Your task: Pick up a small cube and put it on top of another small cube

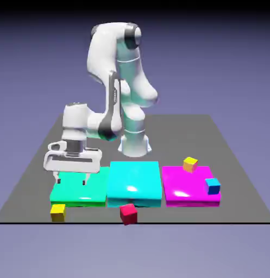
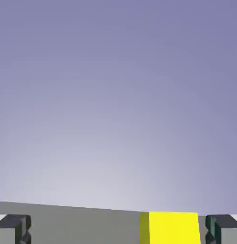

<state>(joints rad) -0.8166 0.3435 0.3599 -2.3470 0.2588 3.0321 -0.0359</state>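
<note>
The small yellow cube lies on the grey table near its front edge, just in front of the green tile's left corner. The small red cube sits in front of the cyan tile, well apart from the yellow one. My gripper hangs open over the green tile, behind and slightly above the yellow cube, with nothing between its fingers. In the hand view the yellow cube shows low down, close to the right fingertip, and the gripper is open wide.
Three flat square tiles lie in a row: green, cyan and magenta. A yellow-topped cube with orange sides and a blue cube rest on the magenta tile. The table's front edge runs just before the cubes.
</note>
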